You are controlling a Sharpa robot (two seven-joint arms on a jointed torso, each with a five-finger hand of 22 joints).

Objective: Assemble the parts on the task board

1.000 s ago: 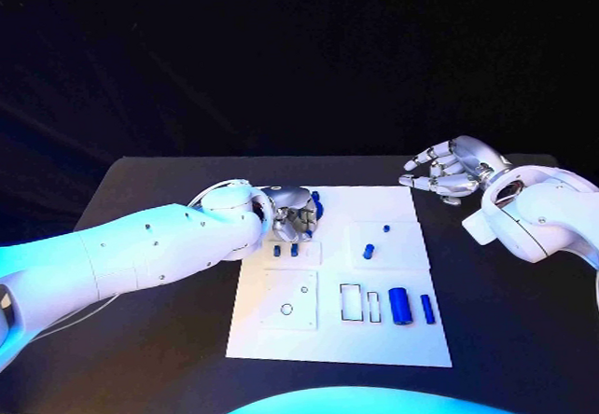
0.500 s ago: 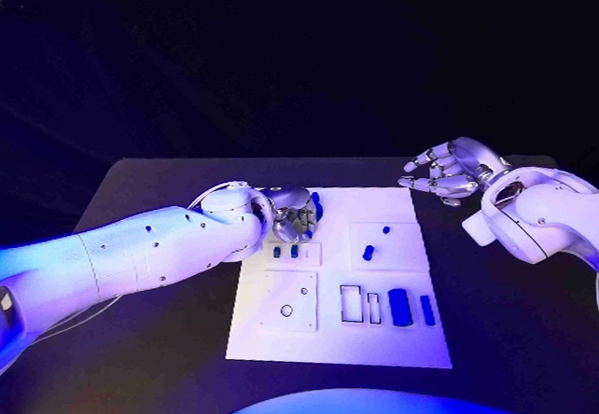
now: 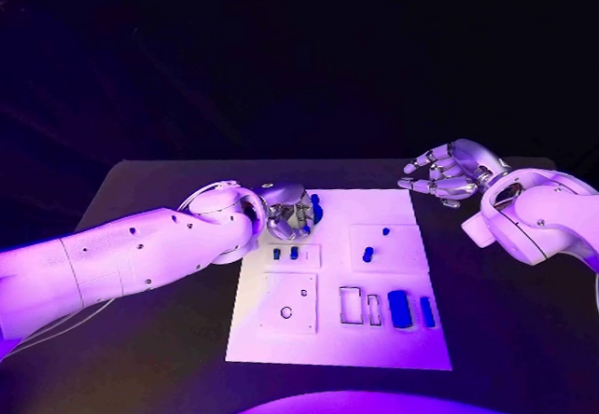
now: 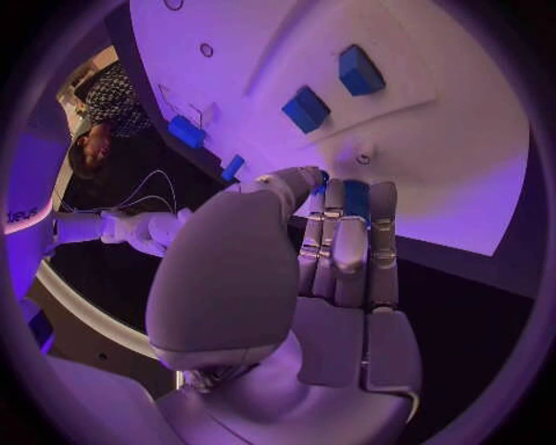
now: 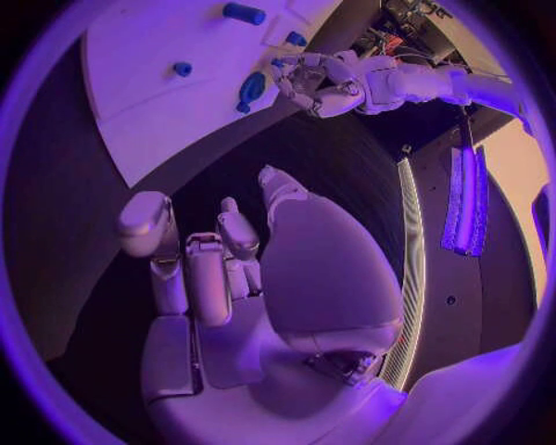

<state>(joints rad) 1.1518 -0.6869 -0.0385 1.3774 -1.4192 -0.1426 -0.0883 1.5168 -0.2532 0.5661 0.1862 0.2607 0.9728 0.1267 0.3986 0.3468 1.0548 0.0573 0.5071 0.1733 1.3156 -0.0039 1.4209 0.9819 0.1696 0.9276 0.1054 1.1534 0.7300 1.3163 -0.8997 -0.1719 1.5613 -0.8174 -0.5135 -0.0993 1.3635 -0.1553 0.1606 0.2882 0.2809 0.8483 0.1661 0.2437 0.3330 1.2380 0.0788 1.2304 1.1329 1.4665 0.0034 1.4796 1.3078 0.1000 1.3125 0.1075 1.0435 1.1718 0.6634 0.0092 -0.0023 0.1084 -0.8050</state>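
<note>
Now the silver left hand (image 3: 290,214) pinches one blue part (image 4: 356,198) at upper left of the white task board (image 3: 388,344); the silver right hand (image 3: 444,174) stays apart, fingers loosely curled, holding nothing.

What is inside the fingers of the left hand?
The left hand closes on a blue part at the task board's far edge. The fingers cover most of it, so its shape is unclear.

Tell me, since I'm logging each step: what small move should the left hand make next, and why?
Probably carry the part left over the task board. The left hand pinches a blue part at the board's far edge, and it already has clearance for carrying it to a slot. The right hand hovers off the board, holding nothing.
</note>
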